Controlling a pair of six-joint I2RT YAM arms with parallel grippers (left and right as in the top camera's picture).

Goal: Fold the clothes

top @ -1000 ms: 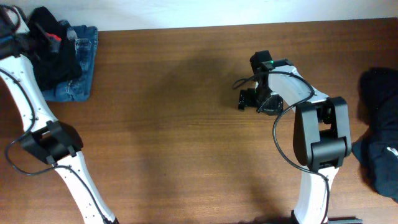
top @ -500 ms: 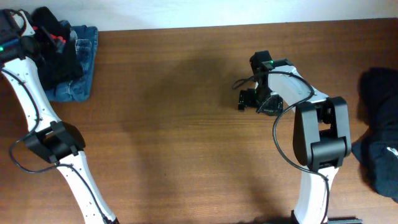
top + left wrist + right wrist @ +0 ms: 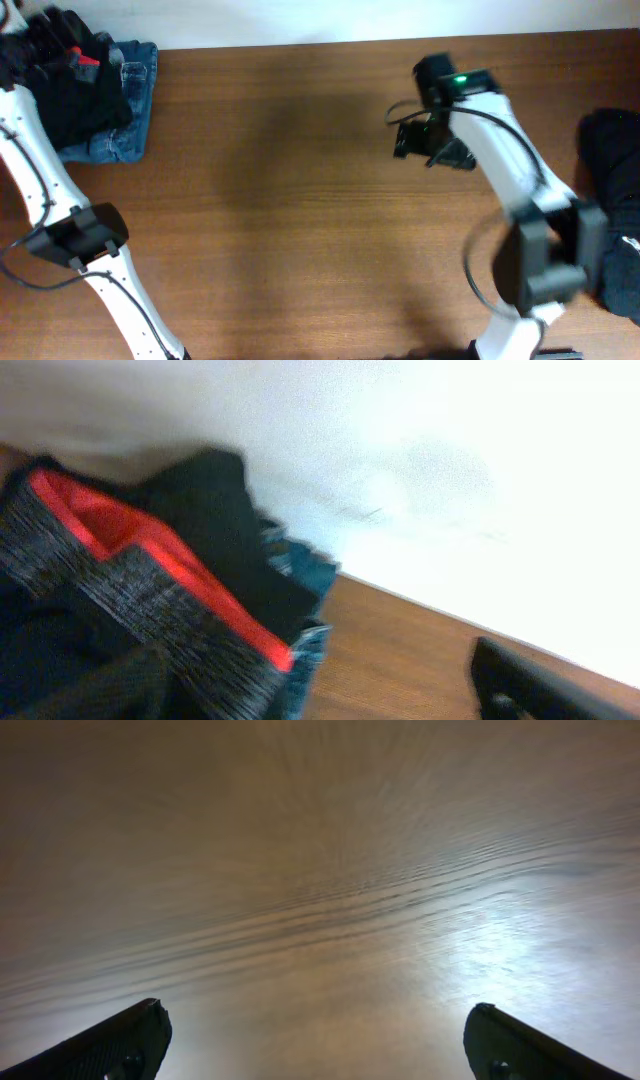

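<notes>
The clothes lie in two places. At the far left corner a black garment with red trim (image 3: 78, 82) is heaped on blue jeans (image 3: 128, 115). The left wrist view shows its grey waistband and red lining (image 3: 150, 560) close up, with jeans (image 3: 305, 645) under it. My left gripper (image 3: 315, 685) is beside this heap, open, with both fingers in view, the left one in front of the fabric. More dark clothes (image 3: 610, 200) lie at the right edge. My right gripper (image 3: 412, 140) hangs open over bare wood at the far middle right, its jaws (image 3: 315, 1040) holding nothing.
The wooden table (image 3: 280, 200) runs up to a white wall (image 3: 450, 480) at the back, just behind the left heap. The bases of both arms stand near the front edge.
My left gripper has opened, let go of the black garment and drawn back toward the far left corner. The right arm has swung away from its folded pose and is blurred with motion.
</notes>
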